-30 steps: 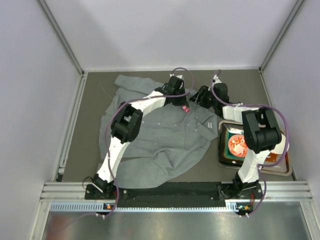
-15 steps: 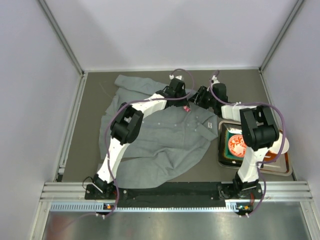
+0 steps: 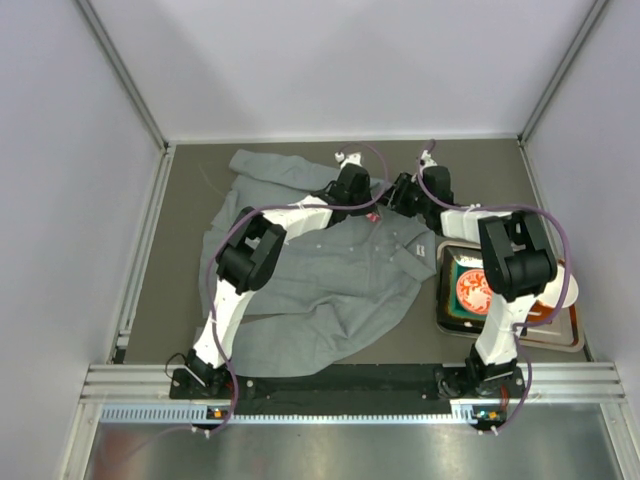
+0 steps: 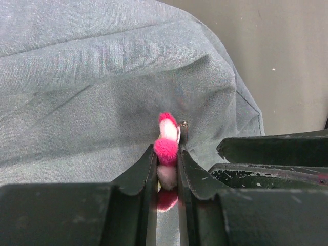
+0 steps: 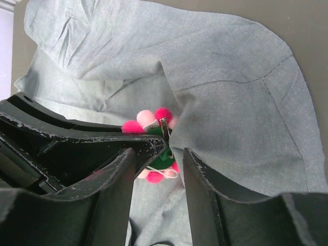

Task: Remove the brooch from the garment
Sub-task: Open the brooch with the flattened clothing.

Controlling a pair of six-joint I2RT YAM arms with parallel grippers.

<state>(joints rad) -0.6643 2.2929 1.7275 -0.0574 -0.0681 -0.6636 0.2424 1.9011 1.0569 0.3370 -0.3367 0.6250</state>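
Note:
The grey shirt (image 3: 320,270) lies rumpled across the table. The brooch (image 3: 373,215), pink and magenta pompoms with a green back, sits near the shirt's collar end. My left gripper (image 4: 167,156) is shut on the brooch (image 4: 166,148), pinching it edge-on against the fabric (image 4: 77,102). My right gripper (image 5: 160,154) is open, its jaws astride the brooch (image 5: 156,148) and a fold of shirt (image 5: 230,102); the left fingers (image 5: 77,141) lie just beside it. In the top view both grippers meet at the brooch, left (image 3: 362,203) and right (image 3: 392,200).
A metal tray (image 3: 575,335) holding a dark square box with a red-orange disc (image 3: 470,290) stands at the right, beside the right arm. Grey walls close in the table on three sides. Bare dark table (image 3: 480,160) shows behind the shirt.
The left wrist has shifted a little toward the front, and the right gripper has edged closer to it. The shirt has hardly moved.

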